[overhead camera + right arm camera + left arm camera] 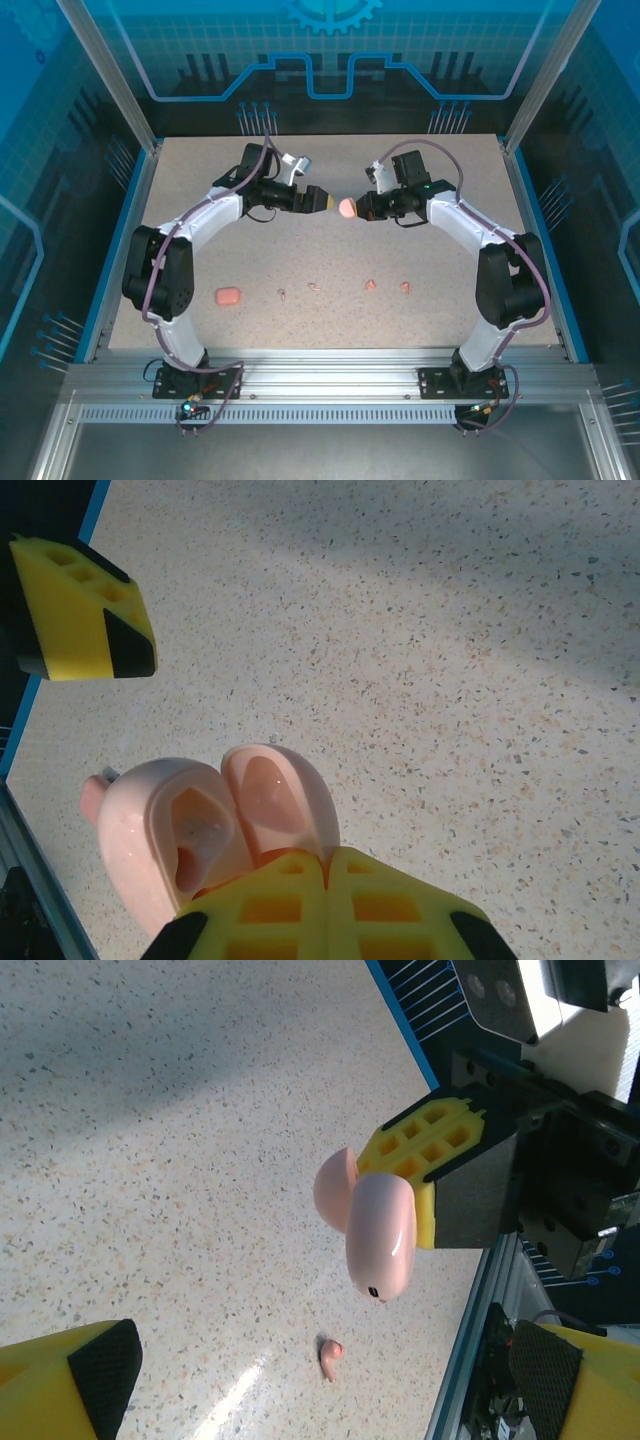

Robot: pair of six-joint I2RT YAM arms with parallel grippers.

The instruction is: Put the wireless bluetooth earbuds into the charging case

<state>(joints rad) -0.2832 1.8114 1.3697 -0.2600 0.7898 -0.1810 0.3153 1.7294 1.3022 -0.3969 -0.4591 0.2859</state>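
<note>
Right gripper (357,208): pinches the open round case (346,208), mid-frame.
Left gripper (326,200): spread, empty, facing it.
Earbuds (314,287): you find them rowed on the table (300,250), lower centre, well apart from both grippers; your left arm is free.

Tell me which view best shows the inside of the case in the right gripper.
Right wrist: the case faces that camera with its lid open, both hollows visible, pinched in the right gripper. Left wrist shows its glossy outside, side-on. Top external shows it as a small pink blob.
</note>
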